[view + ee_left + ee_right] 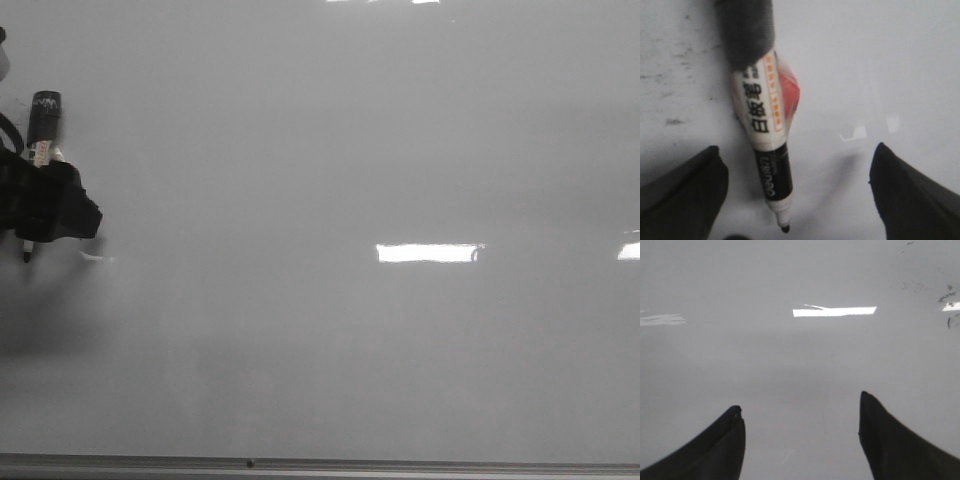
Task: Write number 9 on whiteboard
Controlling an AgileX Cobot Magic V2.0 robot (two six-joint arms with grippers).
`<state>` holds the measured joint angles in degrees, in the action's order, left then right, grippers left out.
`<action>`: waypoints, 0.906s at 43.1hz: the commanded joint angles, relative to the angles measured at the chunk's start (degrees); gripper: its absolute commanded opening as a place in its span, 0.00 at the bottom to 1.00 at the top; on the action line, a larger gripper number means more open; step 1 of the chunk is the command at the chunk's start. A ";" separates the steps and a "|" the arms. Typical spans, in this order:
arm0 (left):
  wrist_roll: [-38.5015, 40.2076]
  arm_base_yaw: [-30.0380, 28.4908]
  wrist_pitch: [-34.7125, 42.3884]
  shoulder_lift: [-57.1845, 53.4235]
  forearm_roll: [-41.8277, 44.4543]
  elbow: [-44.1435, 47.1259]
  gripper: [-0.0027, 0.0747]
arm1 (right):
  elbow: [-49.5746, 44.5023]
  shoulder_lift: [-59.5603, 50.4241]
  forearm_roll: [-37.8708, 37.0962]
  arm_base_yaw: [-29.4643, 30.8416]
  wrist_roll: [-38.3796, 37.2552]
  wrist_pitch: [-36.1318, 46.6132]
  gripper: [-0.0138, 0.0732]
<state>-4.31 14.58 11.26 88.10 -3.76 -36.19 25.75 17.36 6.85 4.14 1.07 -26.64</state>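
The whiteboard (330,330) is a glossy pale grey board that fills the front view and carries no number 9. My left gripper (48,208) is at the board's far left, over a marker (40,150) with a white labelled barrel. In the left wrist view the uncapped marker (771,150) lies between the two dark fingers (685,195). The jaws stand wide apart and touch neither side of it. Its black tip (785,229) casts a shadow on the board. My right gripper (800,415) is open and empty over bare board (800,355). It is out of the front view.
A grey metal edge strip (320,466) runs along the board's near edge. Bright light reflections (428,253) show at centre right. Faint old ink smudges mark the board near the left gripper (675,121) and beyond the right gripper (946,296).
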 commanded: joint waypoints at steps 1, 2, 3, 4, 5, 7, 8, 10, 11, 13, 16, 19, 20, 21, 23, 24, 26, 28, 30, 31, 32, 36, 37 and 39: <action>-0.02 -0.04 6.68 -0.71 -0.18 -1.78 0.55 | 1.99 0.88 0.20 0.31 0.03 3.76 0.75; -0.02 -0.04 6.86 -0.57 -0.18 -1.78 0.52 | 1.99 0.88 0.20 0.31 0.03 3.70 0.75; -0.02 -0.04 6.94 -0.32 -0.18 -1.78 0.47 | 1.99 0.88 0.20 0.31 0.03 3.70 0.75; -0.02 -0.04 6.96 -0.29 -0.18 -1.78 0.44 | 1.99 0.88 0.20 0.31 0.03 3.70 0.75; -0.02 -0.04 7.06 -0.18 -0.18 -1.78 0.40 | 1.99 0.88 0.20 0.31 0.03 3.70 0.75; -0.02 -0.04 7.06 -0.03 -0.18 -1.78 0.31 | 1.99 0.88 0.20 0.31 0.03 3.70 0.75; -0.02 -0.04 7.06 -0.03 -0.18 -1.78 0.27 | 1.99 0.88 0.20 0.31 0.03 3.70 0.75; -0.02 -0.04 7.06 -0.03 -0.18 -1.78 0.18 | 1.99 0.88 0.20 0.31 0.03 3.70 0.75; -0.02 -0.04 7.06 -0.03 -0.18 -1.78 0.15 | 1.99 0.88 0.20 0.31 0.03 3.70 0.75; -0.02 -0.04 7.06 -0.03 -0.29 -1.78 0.08 | 1.99 0.88 0.20 0.31 0.03 3.70 0.75; -0.02 -0.04 6.71 -0.13 -0.29 -1.78 0.01 | 1.99 0.88 0.20 0.31 0.03 3.65 0.75; -0.02 -0.04 4.89 -0.87 -0.95 -1.93 0.01 | 1.99 0.88 0.20 0.31 0.03 3.21 0.75; -0.02 -0.04 3.56 -1.29 -1.32 -2.03 0.01 | 1.99 0.88 0.26 0.31 0.03 2.95 0.75; -0.02 -0.04 1.00 -1.82 -1.65 -2.38 0.01 | 1.99 0.88 0.31 0.31 0.03 2.60 0.75; 0.11 -0.04 -3.43 -3.08 -2.19 -3.41 0.01 | 2.11 0.88 0.85 0.31 0.03 1.55 0.75; 0.24 -0.04 -6.75 -3.76 -2.74 -4.16 0.01 | 2.20 0.94 1.10 0.31 0.03 1.01 0.75; 0.24 0.38 -15.55 -5.05 -4.02 -6.12 0.01 | 2.62 1.25 2.12 0.31 0.08 -0.35 0.75; 0.24 1.11 -23.90 -6.18 -4.53 -8.62 0.01 | 3.35 2.04 2.93 0.31 0.55 -1.99 0.75; -0.15 2.21 -33.11 -6.72 -4.64 -11.82 0.01 | 4.60 3.64 3.86 0.31 1.54 -3.69 0.75; -0.38 2.91 -35.56 -7.00 -4.64 -13.21 0.01 | 5.25 4.55 4.39 0.25 2.35 -4.67 0.75; -1.22 3.73 -39.02 -7.14 -4.82 -14.59 0.01 | 5.97 5.56 4.70 0.20 3.32 -5.75 0.75; -8.96 7.76 -50.57 -7.55 -9.46 -19.50 0.01 | 9.28 10.45 8.42 -0.39 8.84 -11.71 0.75; -11.34 8.38 -52.66 -7.54 -10.74 -20.57 0.01 | 10.20 11.83 9.78 -0.60 10.26 -13.35 0.75; -16.91 10.51 -56.64 -7.54 -16.03 -22.88 0.01 | 12.39 15.15 13.42 -1.19 13.49 -16.73 0.75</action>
<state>-12.94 21.49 -37.39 82.76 -12.14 -53.70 33.26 27.02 14.30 3.71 8.45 -40.69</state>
